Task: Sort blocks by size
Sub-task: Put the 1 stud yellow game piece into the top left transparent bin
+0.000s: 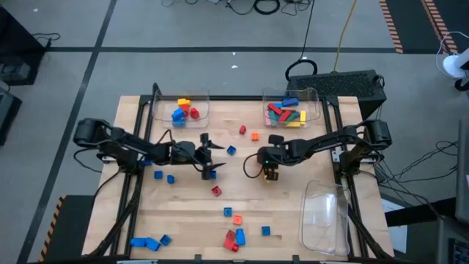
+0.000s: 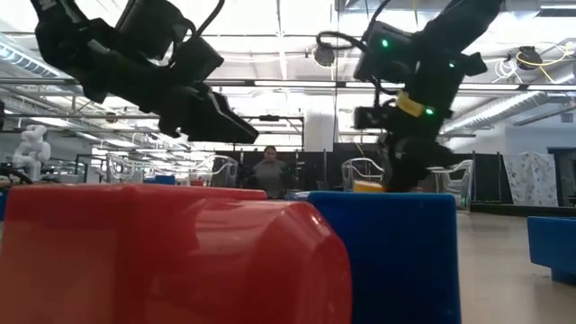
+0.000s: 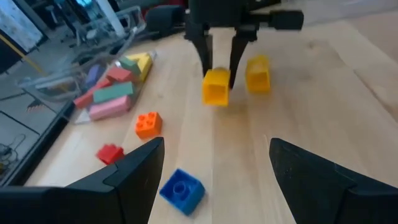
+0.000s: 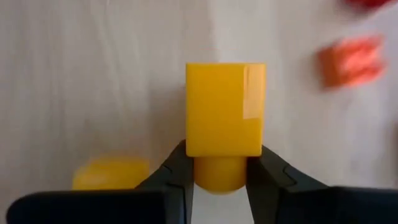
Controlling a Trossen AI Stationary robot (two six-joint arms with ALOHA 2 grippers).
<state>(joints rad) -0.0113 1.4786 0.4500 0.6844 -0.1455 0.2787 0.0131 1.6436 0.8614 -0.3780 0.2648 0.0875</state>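
Two trays [image 1: 316, 103] already hold blocks, but many blocks [image 1: 235, 236] lie loose on the counter [image 1: 293, 213]. The right end effector [image 4: 219, 165] grips a yellow block [image 4: 225, 109]; the left end effector [image 3: 214, 168] hangs wide, empty.

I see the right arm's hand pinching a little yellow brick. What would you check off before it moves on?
1. Right hand closed on the yellow block: ok, fingers press its stud from both sides.
2. Block square in the grip: ok.
3. Second yellow block apart from the held one: ok.
4. Left hand open, waiting near the table's middle: ok.
5. Room in the far right tray, which holds longer bricks: cannot tell.
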